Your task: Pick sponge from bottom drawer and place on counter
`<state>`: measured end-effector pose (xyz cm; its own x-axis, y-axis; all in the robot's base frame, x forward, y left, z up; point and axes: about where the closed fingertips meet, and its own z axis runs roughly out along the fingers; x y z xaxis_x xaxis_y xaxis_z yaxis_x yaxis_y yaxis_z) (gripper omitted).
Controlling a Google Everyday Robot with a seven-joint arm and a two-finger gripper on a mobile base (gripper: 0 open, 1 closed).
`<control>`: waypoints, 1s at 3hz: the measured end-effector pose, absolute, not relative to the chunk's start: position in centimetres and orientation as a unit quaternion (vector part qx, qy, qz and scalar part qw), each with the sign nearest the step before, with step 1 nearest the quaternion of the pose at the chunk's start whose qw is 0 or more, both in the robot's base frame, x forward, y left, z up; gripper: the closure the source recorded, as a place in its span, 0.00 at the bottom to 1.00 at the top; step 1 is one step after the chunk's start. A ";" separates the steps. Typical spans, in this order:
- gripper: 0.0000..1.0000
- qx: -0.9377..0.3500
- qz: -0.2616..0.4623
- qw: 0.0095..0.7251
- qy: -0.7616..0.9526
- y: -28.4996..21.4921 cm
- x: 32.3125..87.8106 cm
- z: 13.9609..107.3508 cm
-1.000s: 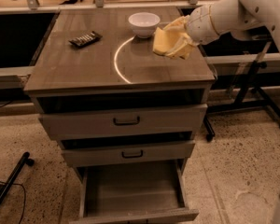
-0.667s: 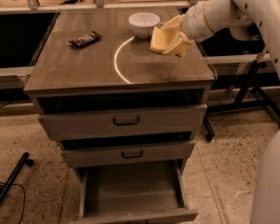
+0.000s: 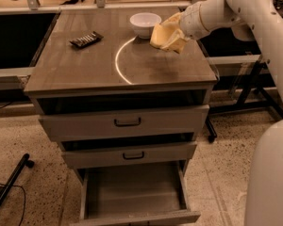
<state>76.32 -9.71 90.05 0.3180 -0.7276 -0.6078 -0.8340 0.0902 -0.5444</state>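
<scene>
The white bowl (image 3: 145, 23) is my reference here. The arm (image 3: 236, 8) reaches in from the right of the bowl, and the tool (image 3: 175, 29) hangs just to the right of it, above the worktop (image 3: 85, 65). The tool is opening on the sponge (image 3: 161, 37), which folds around it and hides most of it. The sponge is in the air and, as far as I can see, touches neither the bowl nor the surface.

The first risk, I think, is the arm: if it goes down with a small drift to the left, the wrist or the sponge can push the bowl. The second is the worktop's edge: a release far to the right of the bowl lets the soft sponge bounce or roll off. The third is the sponge itself, which may stick to the tool when it opens and land in another place.

The room has a speckled floor (image 3: 33, 140) well below the bowl. The worktop is glossy wood grain with a bright arc (image 3: 119, 65) in front of the bowl. The bottom drawer (image 3: 132, 192) stands open far below. A dark bar (image 3: 86, 39) lies to the left of the bowl.
</scene>
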 end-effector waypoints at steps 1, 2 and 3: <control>0.34 -0.657 0.039 0.469 0.589 -9.6 77.8 90.2; 0.13 -0.648 0.032 0.478 0.593 -9.4 79.2 90.0; 0.00 -0.648 0.035 0.479 0.591 -9.6 80.1 89.8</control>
